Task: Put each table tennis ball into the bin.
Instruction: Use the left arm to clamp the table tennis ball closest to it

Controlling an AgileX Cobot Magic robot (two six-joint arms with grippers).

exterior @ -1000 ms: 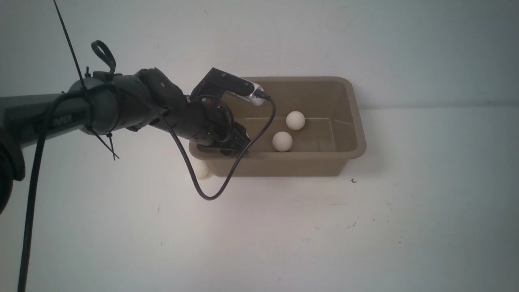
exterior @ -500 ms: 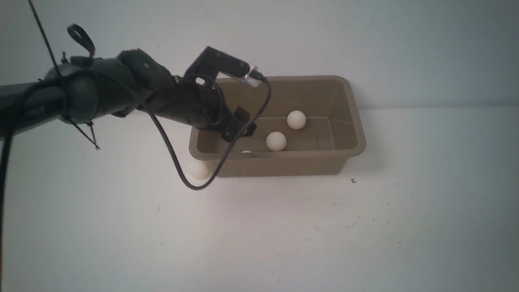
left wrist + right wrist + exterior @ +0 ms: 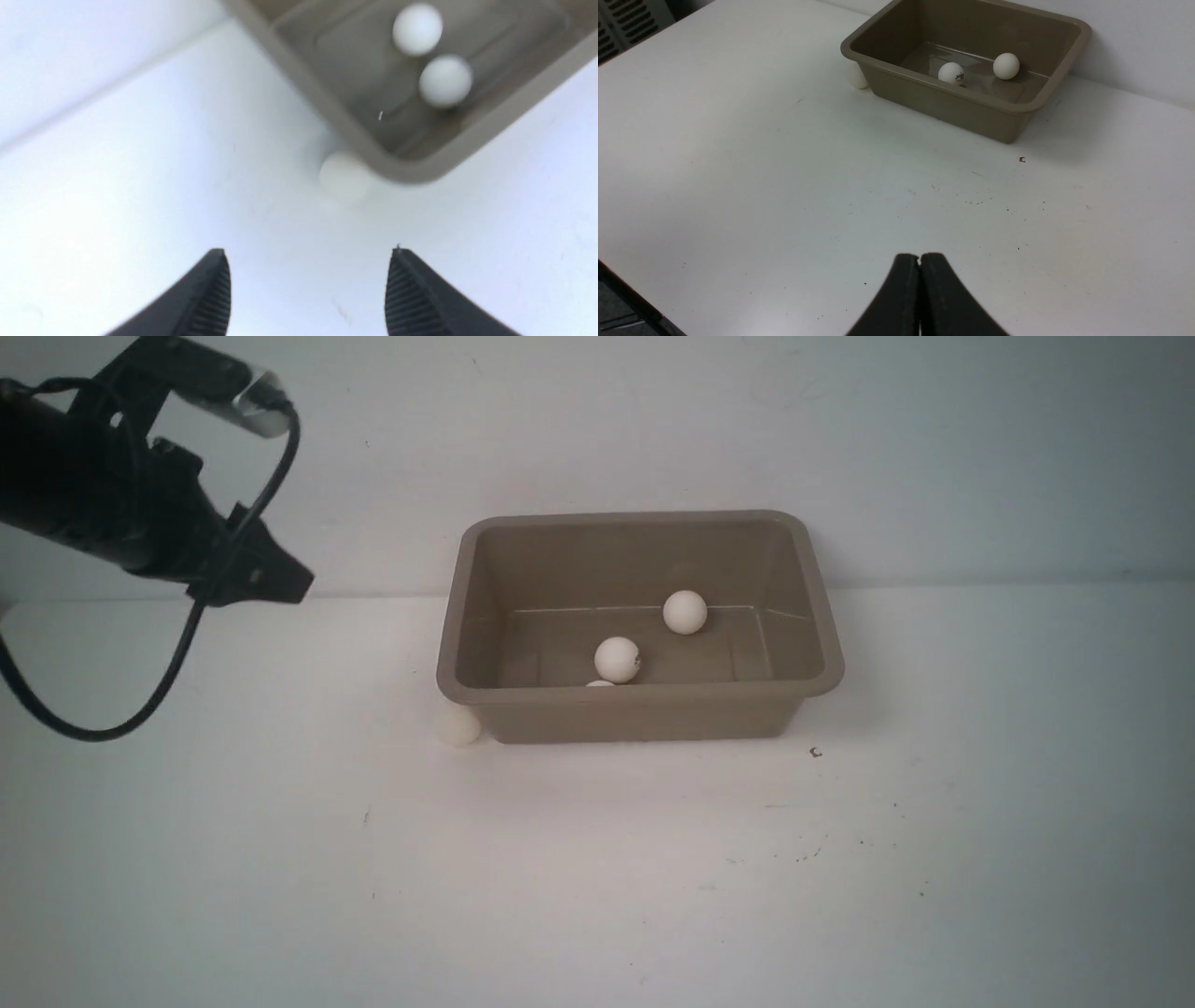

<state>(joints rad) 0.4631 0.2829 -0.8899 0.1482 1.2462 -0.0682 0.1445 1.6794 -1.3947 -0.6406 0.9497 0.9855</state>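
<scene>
- The left pincer hangs well left of the bin, its jaws apart and empty.
- The right pincer is pressed together, holding nothing, above the tabletop.
- Three balls lie inside the bin: a plain ball near the back wall, a marked ball mid-floor, a third ball barely showing behind the front rim.
- The fourth ball rests on the tabletop outside, just beside the bin's front-left corner.

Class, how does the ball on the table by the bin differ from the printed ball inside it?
The table ball sits outside the bin's near left corner; the printed ball lies inside. The printed ball shows dark lettering; the table ball shows none. Both are white spheres.
</scene>
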